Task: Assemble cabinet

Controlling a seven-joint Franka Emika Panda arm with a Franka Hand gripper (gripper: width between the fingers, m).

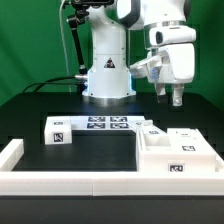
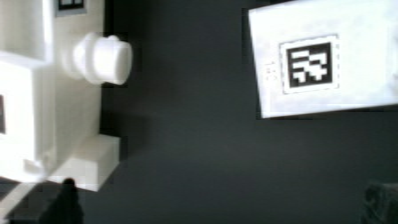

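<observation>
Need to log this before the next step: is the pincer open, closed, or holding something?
The pincer is open, with nothing between its jaws.

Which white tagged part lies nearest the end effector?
The large box on the exterior view's right, almost under the end effector. The smaller block sits far across on the left.

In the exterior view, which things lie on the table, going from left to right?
A small white tagged block → the marker board → the large white cabinet body.
</observation>
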